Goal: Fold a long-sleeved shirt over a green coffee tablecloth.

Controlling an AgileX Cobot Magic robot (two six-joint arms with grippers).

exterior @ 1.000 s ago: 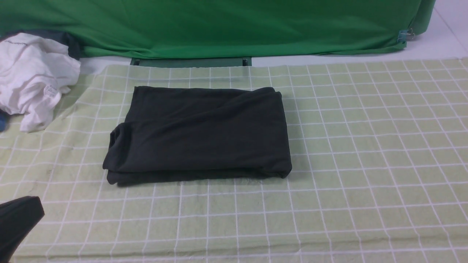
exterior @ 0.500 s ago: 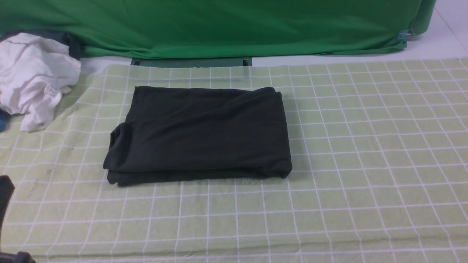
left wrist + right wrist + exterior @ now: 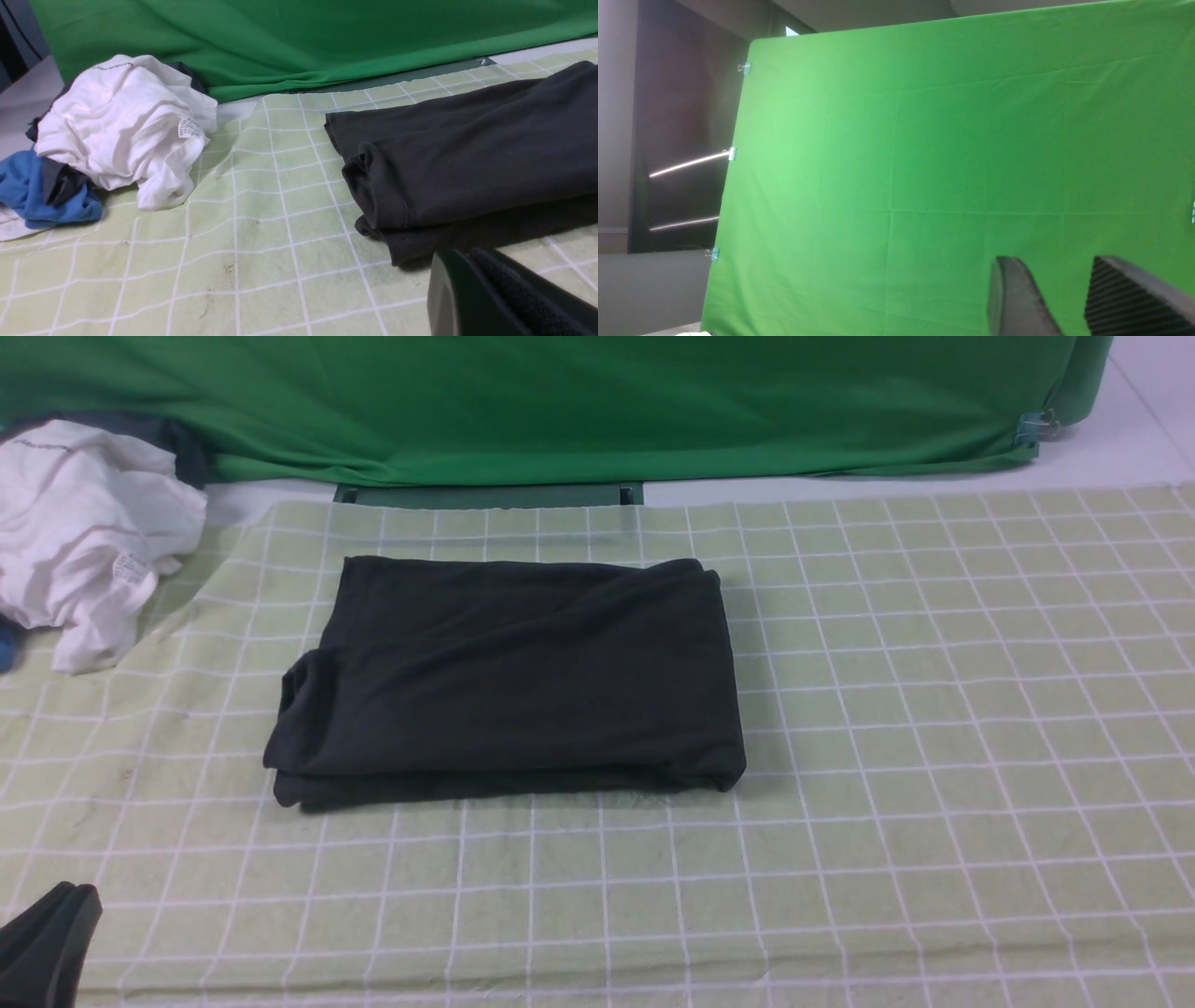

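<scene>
Lying folded: one long-sleeved shirt (image 3: 509,677); left fingers (image 3: 500,298) closed (empty), right fingers (image 3: 1017,298) parted, empty.

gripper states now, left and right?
Left gripper: closed, empty, beside the long-sleeved shirt.
Right gripper: open, empty, raised toward the green backdrop.

The long-sleeved shirt (image 3: 509,677) is matt black knit cloth, soft and smooth. The green coffee tablecloth (image 3: 934,709) looks like coarser woven cloth, matt, slightly stained. The right hand (image 3: 1069,298) has dull black fingers (image 3: 1125,298), one ribbed.
</scene>
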